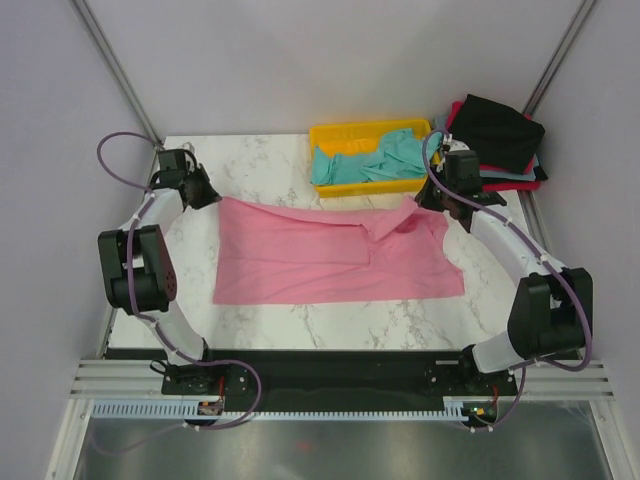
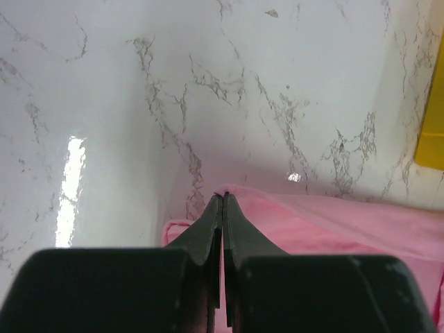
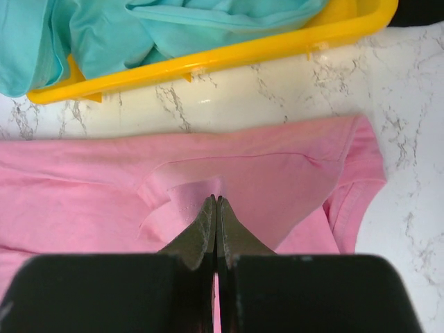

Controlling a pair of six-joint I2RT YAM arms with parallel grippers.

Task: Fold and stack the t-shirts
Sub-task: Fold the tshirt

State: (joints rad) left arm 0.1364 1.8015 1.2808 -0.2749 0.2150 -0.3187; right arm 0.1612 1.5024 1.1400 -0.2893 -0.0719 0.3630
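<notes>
Pink tee [image 1: 330,265] lies spread on the table [image 1: 260,160] just in front of the tray [image 1: 350,128], with left fingers [image 2: 210,225] and right fingers [image 3: 206,225] each clamped on it near its tray-side edge. Best to lift both ends level and carry them away from the tray together, so the fold lands straight. Tray holds a crumpled teal tee [image 1: 365,160].

A white marble table [image 1: 300,325] is closed in by pale walls [image 1: 300,60] behind and beside it. Light is mirrored on the table.
</notes>
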